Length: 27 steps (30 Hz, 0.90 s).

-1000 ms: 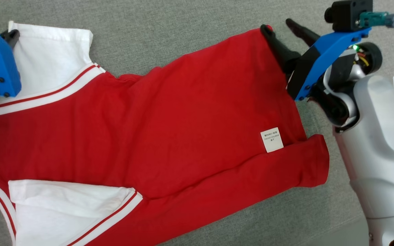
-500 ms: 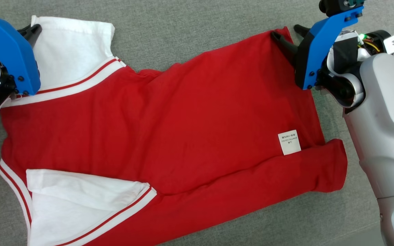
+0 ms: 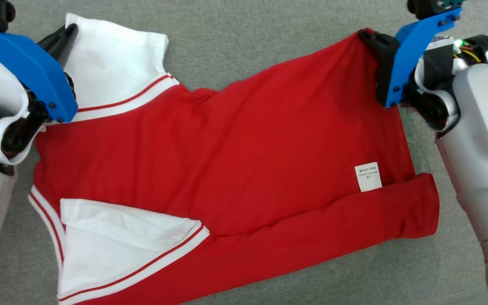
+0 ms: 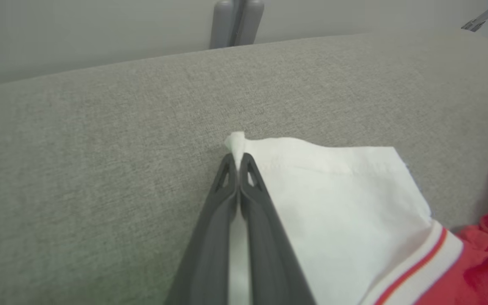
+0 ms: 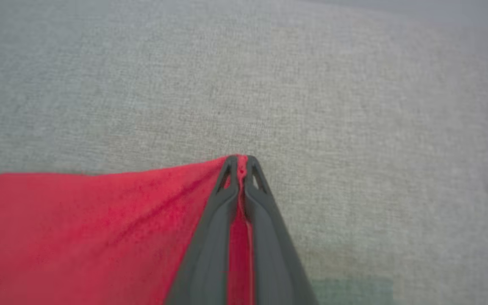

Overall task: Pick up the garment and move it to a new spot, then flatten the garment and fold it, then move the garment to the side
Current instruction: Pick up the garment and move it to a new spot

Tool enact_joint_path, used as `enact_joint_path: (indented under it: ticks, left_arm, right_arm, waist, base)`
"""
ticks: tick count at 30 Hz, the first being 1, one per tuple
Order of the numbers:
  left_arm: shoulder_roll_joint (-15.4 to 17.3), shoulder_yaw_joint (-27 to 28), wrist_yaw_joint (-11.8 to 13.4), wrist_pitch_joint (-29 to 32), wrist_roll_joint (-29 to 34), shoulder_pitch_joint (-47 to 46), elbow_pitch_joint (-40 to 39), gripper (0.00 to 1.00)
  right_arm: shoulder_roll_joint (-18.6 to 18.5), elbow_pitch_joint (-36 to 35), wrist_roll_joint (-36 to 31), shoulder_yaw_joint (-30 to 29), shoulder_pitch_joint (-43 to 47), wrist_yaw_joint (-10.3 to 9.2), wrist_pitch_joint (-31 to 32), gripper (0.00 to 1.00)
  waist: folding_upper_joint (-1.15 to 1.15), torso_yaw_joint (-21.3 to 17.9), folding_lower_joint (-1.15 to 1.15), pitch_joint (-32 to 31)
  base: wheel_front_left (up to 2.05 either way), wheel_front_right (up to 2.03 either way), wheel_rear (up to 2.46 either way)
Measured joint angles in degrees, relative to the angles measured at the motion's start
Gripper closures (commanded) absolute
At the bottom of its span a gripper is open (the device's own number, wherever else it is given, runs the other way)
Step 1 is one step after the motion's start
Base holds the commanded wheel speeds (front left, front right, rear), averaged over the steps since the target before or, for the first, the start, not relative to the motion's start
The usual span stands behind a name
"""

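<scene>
Head view, creased red garment (image 3: pixel 235 152), grey woven upholstery (image 3: pixel 248 38)

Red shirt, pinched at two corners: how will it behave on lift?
Likely floppy: garment creases between left gripper and right gripper, so the middle should sag. Probably light, thin cloth. Folded lower edge may fall open.

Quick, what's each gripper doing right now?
Left gripper: shut on a corner of the shirt's white sleeve.
Right gripper: shut on a red corner of the shirt.
</scene>
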Motion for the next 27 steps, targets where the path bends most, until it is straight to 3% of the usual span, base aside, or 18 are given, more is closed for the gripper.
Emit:
enact_joint_path:
  ticks: [7, 17, 27]
  left_arm:
    - [-2.1, 0.0, -2.3, -11.6, -1.3, 6.2, -0.8, 1.0]
    - [-6.0, -3.2, -3.0, -25.7, -6.2, 17.0, -6.7, 1.0]
    - [-5.4, -7.4, -3.1, -30.1, -9.8, 29.4, -15.1, 1.0]
  right_arm:
    - [-1.9, 0.2, 2.6, 0.3, 2.6, 0.0, -4.5, 1.0]
    - [-8.1, 0.0, 5.9, 0.1, 12.5, -0.01, -8.5, 1.0]
    - [-11.7, 0.0, 4.9, -3.3, 22.6, -0.01, -10.8, 1.0]
  waist:
    - [0.0, 2.7, 0.0, -4.9]
    - [0.0, 9.5, -0.02, -13.9]
    - [0.0, 13.9, -0.02, -19.2]
  base:
    - [0.0, 0.0, 0.0]
    - [0.0, 0.0, 0.0]
    - [0.0, 0.0, 0.0]
